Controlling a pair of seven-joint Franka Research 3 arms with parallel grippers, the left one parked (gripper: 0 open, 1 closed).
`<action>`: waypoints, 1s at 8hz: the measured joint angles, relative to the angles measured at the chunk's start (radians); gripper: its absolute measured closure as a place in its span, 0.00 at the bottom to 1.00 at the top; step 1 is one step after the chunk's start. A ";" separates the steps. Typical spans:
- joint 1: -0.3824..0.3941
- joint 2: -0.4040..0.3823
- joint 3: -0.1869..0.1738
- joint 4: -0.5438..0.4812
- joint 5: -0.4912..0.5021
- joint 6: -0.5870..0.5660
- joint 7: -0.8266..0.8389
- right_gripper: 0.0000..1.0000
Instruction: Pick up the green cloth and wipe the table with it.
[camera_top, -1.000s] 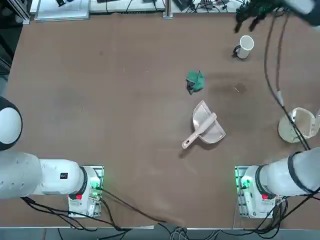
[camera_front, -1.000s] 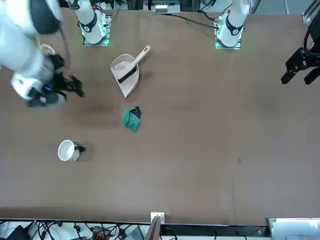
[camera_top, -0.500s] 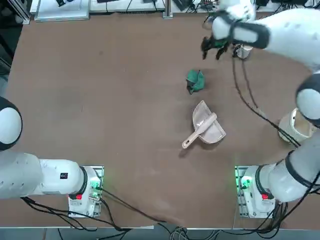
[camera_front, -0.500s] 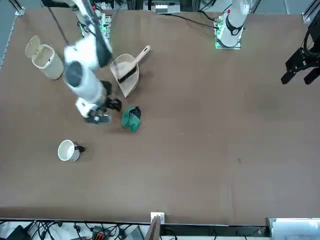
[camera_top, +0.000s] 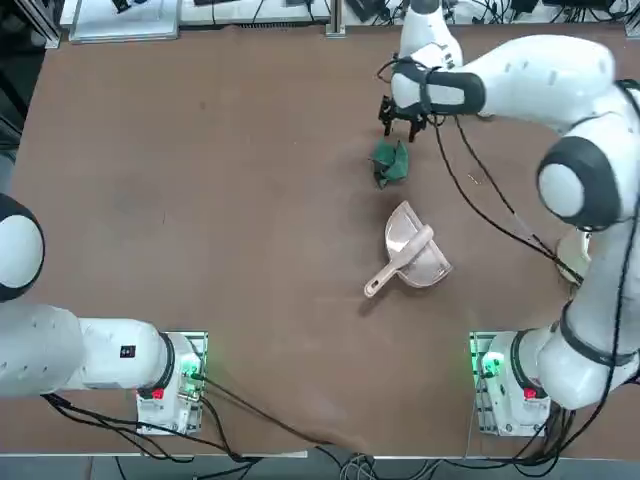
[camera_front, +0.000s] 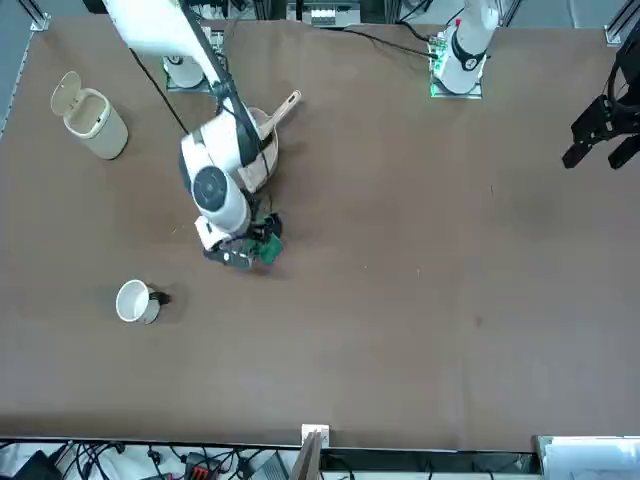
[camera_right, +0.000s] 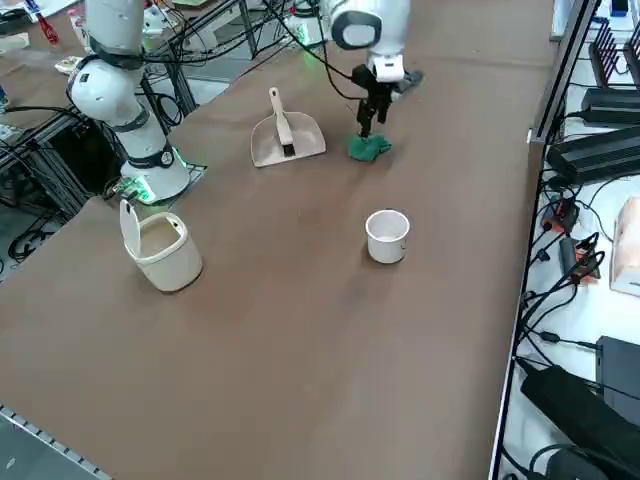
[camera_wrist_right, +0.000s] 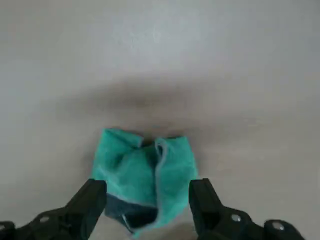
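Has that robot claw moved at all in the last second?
Yes. In the top view the right gripper swept from beyond the white mug toward the table's middle, and now hangs open just beyond the green cloth, which stayed put.

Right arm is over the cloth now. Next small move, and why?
Probably lower straight down, then close. The right gripper is open, one finger on each side of the green cloth in the wrist view, and the cloth lies loose on the table. The side view suggests the gripper is just above it, not yet gripping.
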 joint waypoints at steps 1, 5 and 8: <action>0.010 0.037 -0.002 0.028 0.000 0.000 0.030 0.00; 0.052 0.147 -0.008 0.096 -0.047 0.000 0.108 0.00; 0.056 0.161 -0.009 0.108 -0.049 -0.005 0.152 0.17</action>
